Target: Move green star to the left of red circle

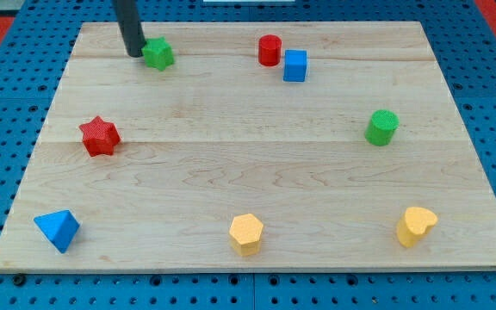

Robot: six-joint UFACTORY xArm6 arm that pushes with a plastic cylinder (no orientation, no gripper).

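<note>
The green star [158, 54] sits near the far edge of the wooden board [231, 172], toward the left. My tip [135, 53] is planted on the board just at the star's left side, touching it or very nearly so; the dark rod rises straight up out of the view's top. It is a bare rod with nothing that opens or closes, and it holds nothing.

The red circle [269, 50], a short cylinder, stands to the right of the star along the same far strip, well apart from it. A blue cube [295, 65] is just beside the circle on its right and slightly nearer.

A red star [100, 136] lies at the left side, about midway in depth. A green cylinder [382, 127] stands on the right at similar depth. Along the near edge are a blue triangle [58, 229] at the left, a yellow hexagon [246, 233] in the middle and a yellow heart [416, 226] at the right.
</note>
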